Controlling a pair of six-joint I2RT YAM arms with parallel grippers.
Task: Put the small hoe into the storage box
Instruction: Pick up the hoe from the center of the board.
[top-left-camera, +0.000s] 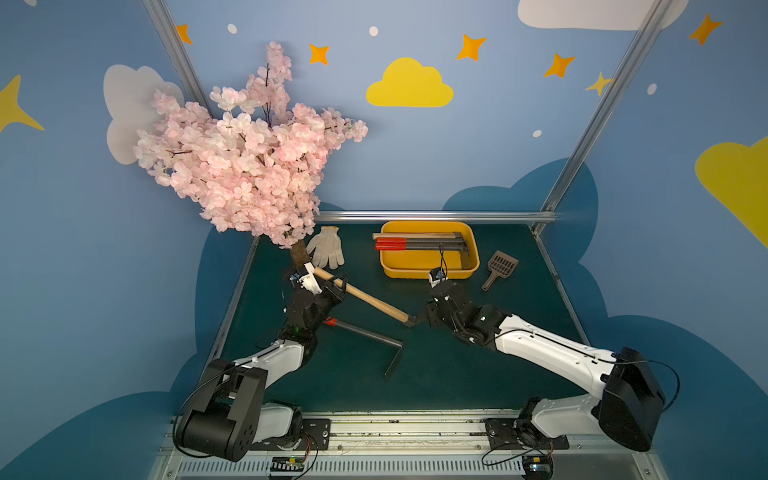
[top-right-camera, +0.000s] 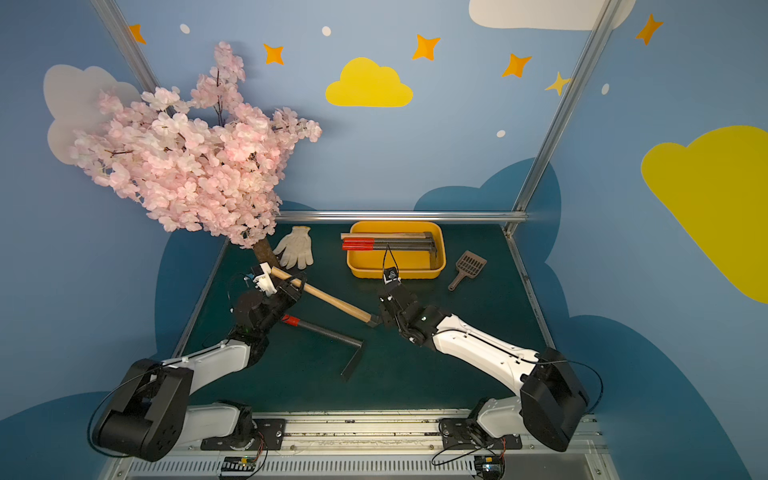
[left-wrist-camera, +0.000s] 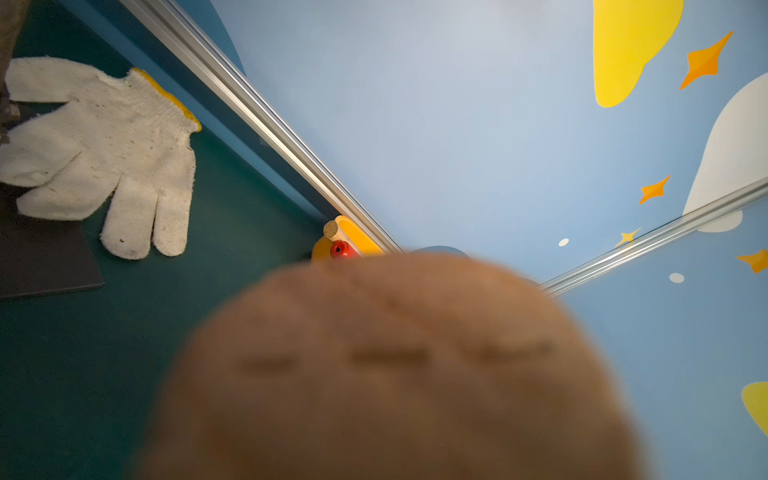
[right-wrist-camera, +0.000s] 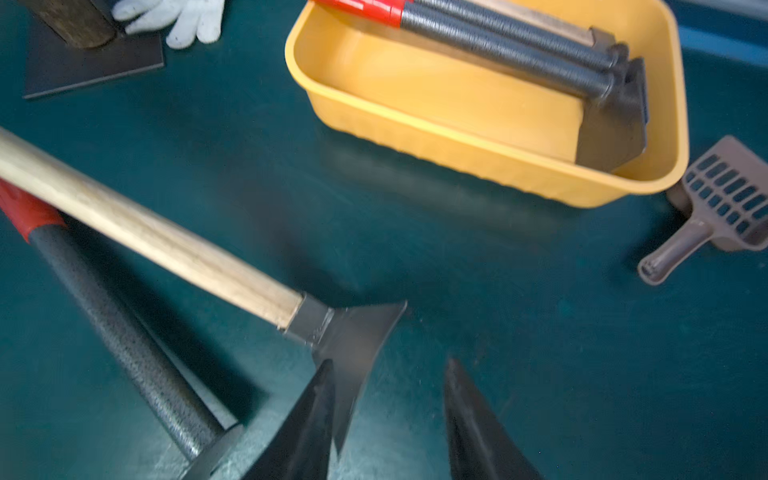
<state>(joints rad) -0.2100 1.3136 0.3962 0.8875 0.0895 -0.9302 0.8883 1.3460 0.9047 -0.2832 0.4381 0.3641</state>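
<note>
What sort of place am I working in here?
Probably a staged, garden-themed robot test cell: blue walls painted with clouds and stars, an artificial pink blossom tree, and a shallow yellow-orange plastic storage box holding small hoes.

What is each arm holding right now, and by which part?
The left gripper is clamped on the wooden-handled hoe near its butt end. The right gripper stands open by the blade, holding nothing.
</note>
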